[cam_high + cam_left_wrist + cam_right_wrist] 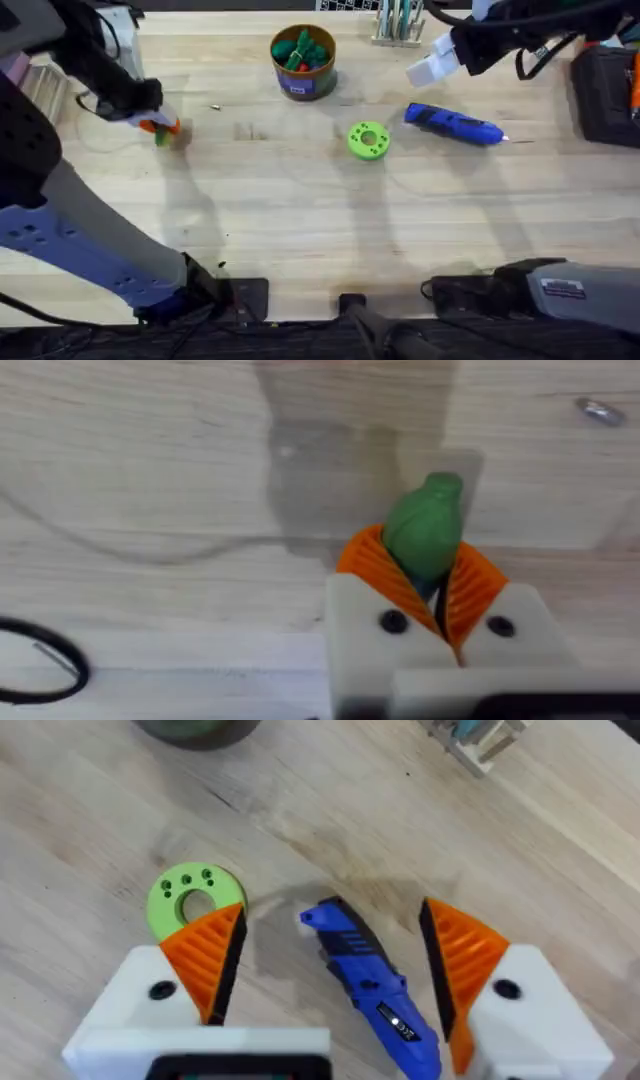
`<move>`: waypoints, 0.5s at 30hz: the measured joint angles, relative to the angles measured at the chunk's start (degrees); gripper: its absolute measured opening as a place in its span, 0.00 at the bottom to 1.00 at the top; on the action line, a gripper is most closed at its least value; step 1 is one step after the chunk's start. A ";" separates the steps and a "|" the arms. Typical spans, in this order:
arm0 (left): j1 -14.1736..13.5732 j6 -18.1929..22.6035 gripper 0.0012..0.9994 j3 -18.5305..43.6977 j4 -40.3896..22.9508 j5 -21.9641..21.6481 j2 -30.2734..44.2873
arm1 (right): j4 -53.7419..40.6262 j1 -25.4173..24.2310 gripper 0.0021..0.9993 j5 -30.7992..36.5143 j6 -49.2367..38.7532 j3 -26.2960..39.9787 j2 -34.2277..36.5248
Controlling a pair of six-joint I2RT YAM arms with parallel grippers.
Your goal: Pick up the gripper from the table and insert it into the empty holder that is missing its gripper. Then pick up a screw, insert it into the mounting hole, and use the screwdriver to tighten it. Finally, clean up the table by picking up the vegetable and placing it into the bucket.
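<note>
My left gripper (155, 122) (425, 558) is at the table's left, shut on a green vegetable (430, 520) that sticks out between its orange pads, low over the wood. A small screw (215, 106) (600, 410) lies to its right. The bucket (303, 62), brown with a purple label, stands at the back centre and holds several vegetables. The blue screwdriver (455, 125) (365, 970) lies right of centre, tip to the right. My right gripper (432, 62) (333, 920) hovers open above it, one finger to each side. The loose gripper and the empty holder are out of view.
A flat bright-green disc (368, 140) (190, 900) with holes lies just left of the screwdriver. A small rack (398, 25) stands at the back, and a dark box (605, 95) sits at the right edge. A black cable loop (40, 660) hangs from my left arm near the gripper.
</note>
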 joint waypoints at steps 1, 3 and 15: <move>-0.01 -0.20 0.02 1.69 -1.61 0.24 0.01 | -0.02 0.00 0.99 -0.01 0.02 0.00 0.00; -0.25 -0.80 0.02 6.04 -5.00 0.57 0.00 | 0.00 0.00 0.99 -0.02 0.13 0.00 0.00; -14.93 -6.63 0.02 32.00 -12.50 1.51 0.00 | 0.07 0.00 0.99 -0.02 0.15 0.00 0.00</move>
